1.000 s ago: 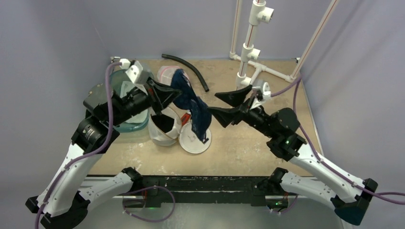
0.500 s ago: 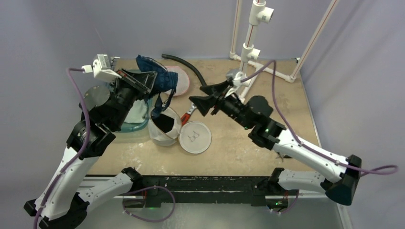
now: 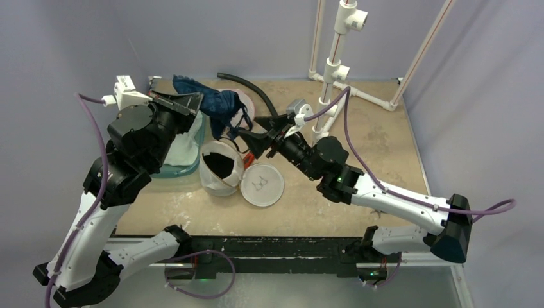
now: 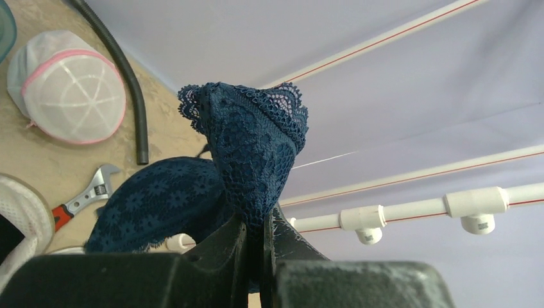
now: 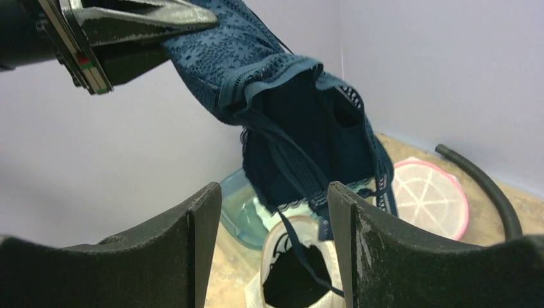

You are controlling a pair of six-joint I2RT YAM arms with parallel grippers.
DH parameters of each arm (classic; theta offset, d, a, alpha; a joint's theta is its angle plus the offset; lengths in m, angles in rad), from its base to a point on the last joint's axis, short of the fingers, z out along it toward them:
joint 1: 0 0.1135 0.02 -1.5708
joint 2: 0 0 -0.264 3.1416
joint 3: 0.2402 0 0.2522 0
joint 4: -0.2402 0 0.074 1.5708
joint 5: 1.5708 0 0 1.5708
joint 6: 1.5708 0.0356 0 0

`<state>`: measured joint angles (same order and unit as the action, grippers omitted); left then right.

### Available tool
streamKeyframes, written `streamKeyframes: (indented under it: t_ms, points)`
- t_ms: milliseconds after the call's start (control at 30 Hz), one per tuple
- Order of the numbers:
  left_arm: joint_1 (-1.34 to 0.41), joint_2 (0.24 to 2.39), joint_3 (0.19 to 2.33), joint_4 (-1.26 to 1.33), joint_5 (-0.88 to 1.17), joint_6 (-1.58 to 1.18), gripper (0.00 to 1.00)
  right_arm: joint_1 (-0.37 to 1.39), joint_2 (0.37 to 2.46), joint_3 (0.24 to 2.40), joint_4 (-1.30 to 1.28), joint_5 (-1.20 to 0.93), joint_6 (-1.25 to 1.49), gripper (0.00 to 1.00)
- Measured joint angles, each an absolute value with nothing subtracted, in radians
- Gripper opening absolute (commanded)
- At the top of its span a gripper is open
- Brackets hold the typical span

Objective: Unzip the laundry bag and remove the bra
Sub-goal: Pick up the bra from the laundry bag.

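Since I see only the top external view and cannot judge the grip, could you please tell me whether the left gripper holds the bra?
Observer: Yes; the left wrist view shows the left gripper shut on the lace edge of the bra.
Operator: Thank you. Is the right gripper touching it?
Observer: No; its wrist view shows the right gripper open, the bra hanging beyond it, untouched.
Operator: Is it clear of the bag?
Observer: One strap trails down toward the open mouth of the laundry bag.
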<state>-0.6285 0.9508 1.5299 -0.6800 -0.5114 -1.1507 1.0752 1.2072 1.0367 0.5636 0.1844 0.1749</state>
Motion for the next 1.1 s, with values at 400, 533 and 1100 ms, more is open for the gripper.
streamKeyframes:
  t_ms: [400, 533, 1100]
  points:
    - [-0.628, 0.938, 1.499, -0.702, -0.494, -1.318, 0.0, 1.085, 1.352, 1.141, 0.657, 0.14, 0.176, 0.61]
    - [-0.628, 0.944, 1.489, -0.712, -0.472, -1.351, 0.0, 1.089, 1.39, 1.185, 0.657, 0.118, 0.176, 0.5]
    - [-0.628, 0.903, 1.409, -0.665, -0.461, -1.288, 0.56, 1.092, 1.359, 1.268, 0.473, 0.081, 0.224, 0.0]
